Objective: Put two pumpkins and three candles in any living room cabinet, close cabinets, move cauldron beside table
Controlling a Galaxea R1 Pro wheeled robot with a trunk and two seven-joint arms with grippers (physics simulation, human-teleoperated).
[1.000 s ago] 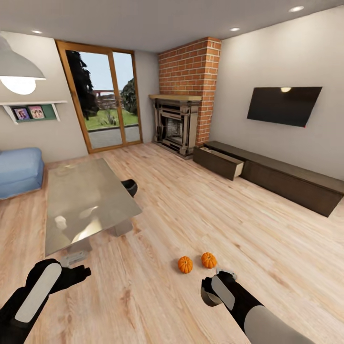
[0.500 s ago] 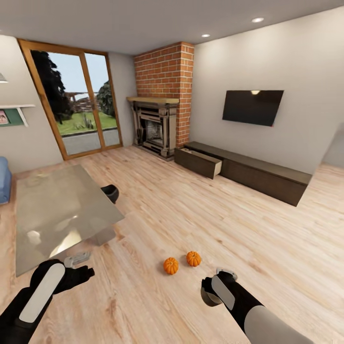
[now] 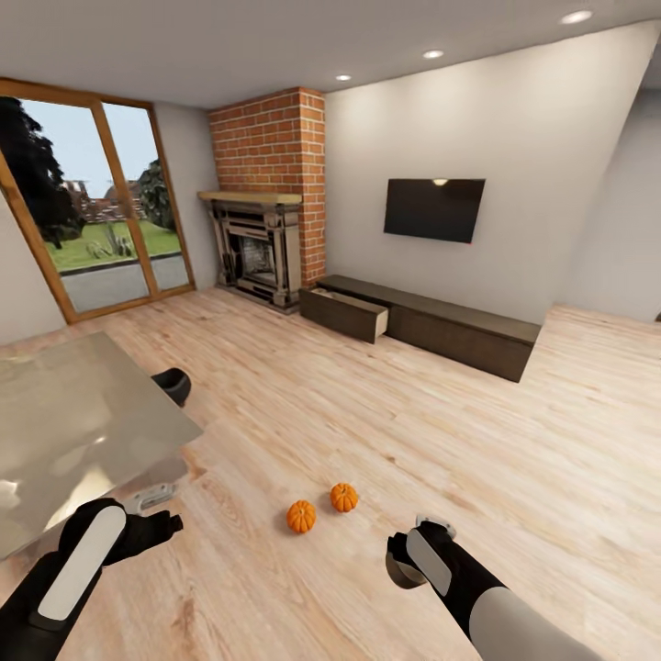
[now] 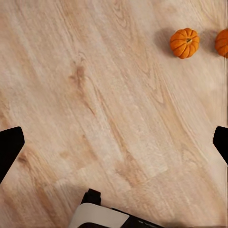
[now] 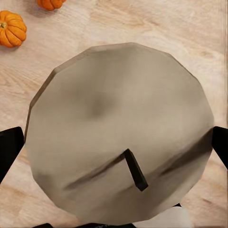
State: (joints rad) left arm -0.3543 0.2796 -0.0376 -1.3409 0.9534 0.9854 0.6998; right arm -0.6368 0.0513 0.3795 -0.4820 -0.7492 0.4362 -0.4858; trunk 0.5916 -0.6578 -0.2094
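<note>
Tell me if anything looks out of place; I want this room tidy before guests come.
Two pumpkins lie loose on the bare floor, apart from any furniture. At the cabinet under the TV, the end compartment nearest the fireplace stands pulled out while the rest is shut.

view turned right | sofa, lamp, wall shelf gone from sight | things themselves unmoved
</note>
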